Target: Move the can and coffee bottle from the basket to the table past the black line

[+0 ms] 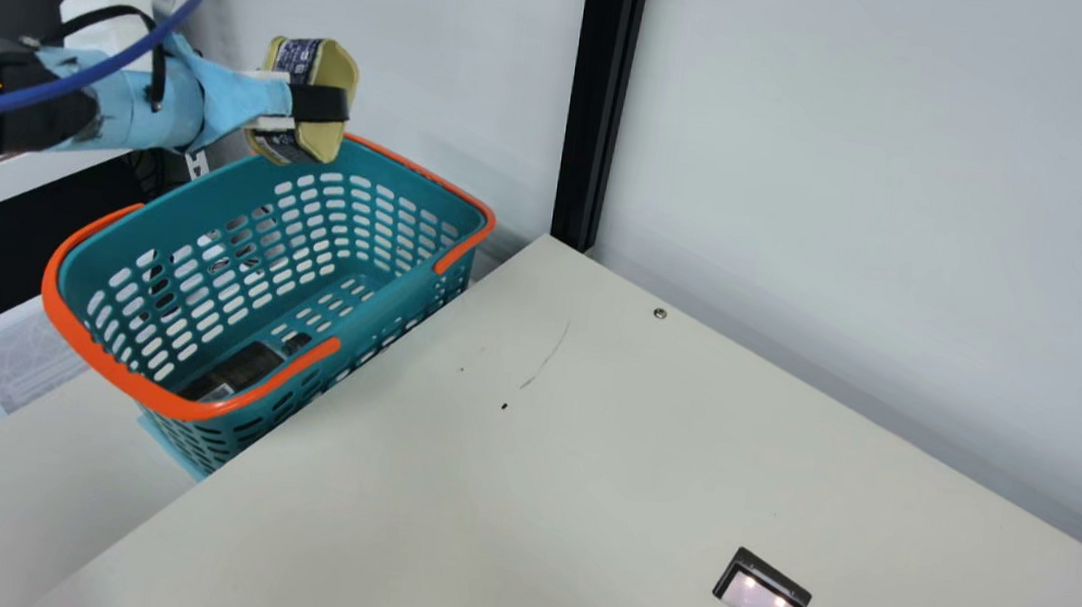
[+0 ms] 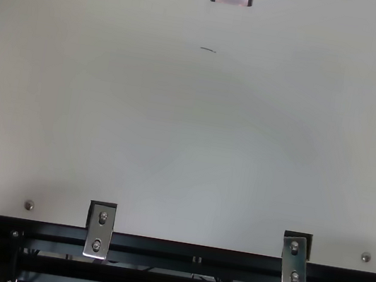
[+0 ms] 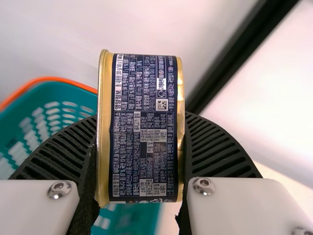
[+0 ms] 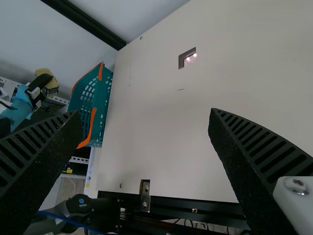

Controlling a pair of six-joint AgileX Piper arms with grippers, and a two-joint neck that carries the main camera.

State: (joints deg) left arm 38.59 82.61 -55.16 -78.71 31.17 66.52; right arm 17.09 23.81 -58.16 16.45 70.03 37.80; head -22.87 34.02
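In the main view my left gripper (image 1: 319, 103) is shut on the gold-and-navy can (image 1: 332, 70), holding it above the far end of the teal basket (image 1: 209, 208). The left wrist view has the can (image 3: 144, 127) squeezed between both ribbed fingers of my left gripper (image 3: 141, 147). Low inside the basket, at its near end, lies a dark object (image 1: 237, 370), partly hidden by the rim; I cannot tell whether it is the coffee bottle. My right gripper (image 4: 146, 132) stands open over the table, nothing between its fingers.
Beside the basket, the cream table (image 1: 440, 494) has a small rectangular cutout (image 1: 762, 596) and short dark marks. A black post (image 1: 601, 99) rises at the table's far corner against the wall. The basket's orange handle (image 1: 106, 373) lies along its rim.
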